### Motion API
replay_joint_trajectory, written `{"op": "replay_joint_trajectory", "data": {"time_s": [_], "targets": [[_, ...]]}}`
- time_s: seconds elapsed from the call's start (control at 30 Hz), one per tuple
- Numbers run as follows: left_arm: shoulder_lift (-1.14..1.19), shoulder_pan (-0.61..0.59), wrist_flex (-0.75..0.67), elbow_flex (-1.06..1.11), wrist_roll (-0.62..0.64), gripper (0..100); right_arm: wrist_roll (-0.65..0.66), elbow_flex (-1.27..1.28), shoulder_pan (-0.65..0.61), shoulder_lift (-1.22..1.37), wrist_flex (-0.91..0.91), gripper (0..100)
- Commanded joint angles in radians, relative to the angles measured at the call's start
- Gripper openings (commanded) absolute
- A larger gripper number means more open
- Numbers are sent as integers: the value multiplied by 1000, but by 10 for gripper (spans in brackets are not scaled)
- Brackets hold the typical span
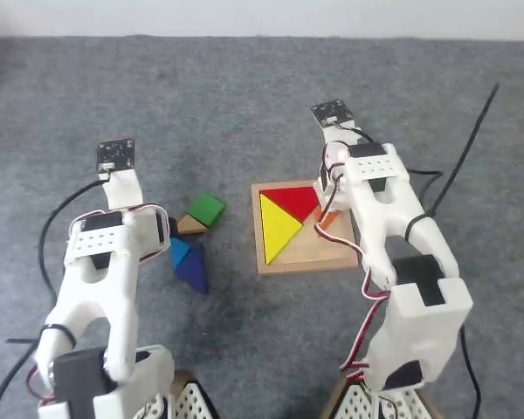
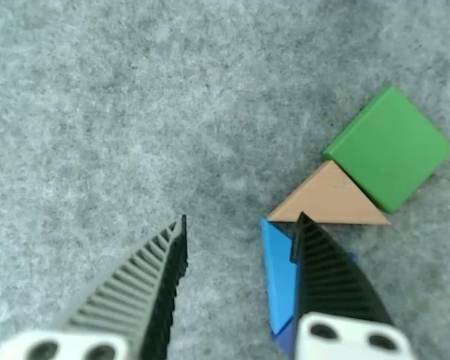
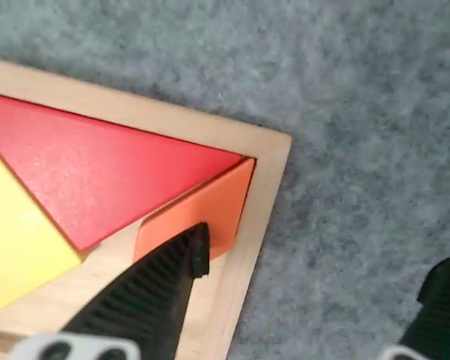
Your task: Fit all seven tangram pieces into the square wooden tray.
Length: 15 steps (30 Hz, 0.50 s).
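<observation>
Right gripper (image 3: 322,262) spread wide, astride tray (image 3: 266,217) rim lower centre; orange piece (image 3: 202,214) possibly unseated: press flat against red triangle (image 3: 97,172).

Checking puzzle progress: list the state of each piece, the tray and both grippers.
Tray: partly filled.
Red triangle: in tray.
Yellow triangle: in tray.
Orange piece: in tray corner, against red triangle.
Green square: outside tray.
Tan triangle: outside tray.
Light blue triangle: outside tray.
Dark blue piece: outside tray.
Left gripper: open.
Right gripper: open.
</observation>
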Motion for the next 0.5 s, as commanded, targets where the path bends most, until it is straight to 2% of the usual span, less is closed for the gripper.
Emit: {"op": "replay_joint_trajectory", "data": {"time_s": [0.0,0.47], "targets": [[-2,5,-9,-5,-11,224,5,-37,12,-30,-16,437],[0,5,-9,-5,-11,224,-15,-12,-16,-274,53,437]]}}
